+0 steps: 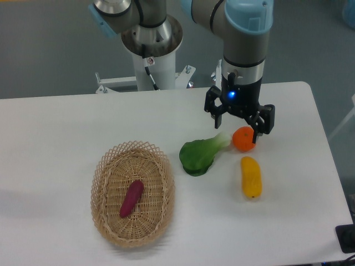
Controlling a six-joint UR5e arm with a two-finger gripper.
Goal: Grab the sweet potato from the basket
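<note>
Camera: sweet potato (132, 198) well apart from jaws

We see the sweet potato (132, 198) lying flat inside the basket (102, 219), roughly at the middle of its woven floor. It is a slim, smooth, magenta-purple tuber, tapered at both ends, set on a diagonal with its upper end pointing up and to the right and its lower end down and to the left. The basket is an oval of light-tan wicker, shallow, with a lacy looped rim. We find it sitting upright on the white tabletop (50, 138), toward the front left.
</note>
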